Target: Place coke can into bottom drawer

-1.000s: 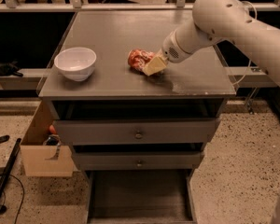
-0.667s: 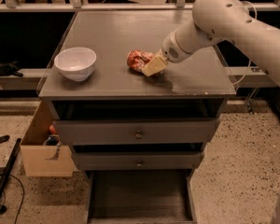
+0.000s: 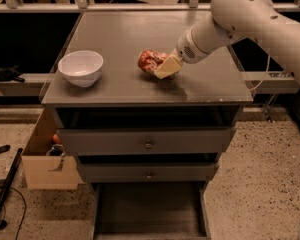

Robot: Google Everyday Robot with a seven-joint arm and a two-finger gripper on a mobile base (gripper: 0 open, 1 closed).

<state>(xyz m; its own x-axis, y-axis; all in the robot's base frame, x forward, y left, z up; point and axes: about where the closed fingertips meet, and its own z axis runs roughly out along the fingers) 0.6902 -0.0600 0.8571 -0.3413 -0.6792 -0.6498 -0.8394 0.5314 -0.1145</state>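
The coke can (image 3: 149,60), red-orange and dented, is held just above the grey cabinet top (image 3: 120,34), near the middle. My gripper (image 3: 166,68) is at the can's right end, low over the top, and its cream-coloured fingers (image 3: 168,67) touch the can. The white arm reaches in from the upper right. The bottom drawer (image 3: 150,211) is pulled open below the cabinet front, and its dark floor shows bare.
A white bowl (image 3: 81,67) stands on the left of the cabinet top. Two upper drawers (image 3: 148,144) with small knobs are shut. A cardboard box (image 3: 47,156) sits against the cabinet's left side. Speckled floor lies to the right.
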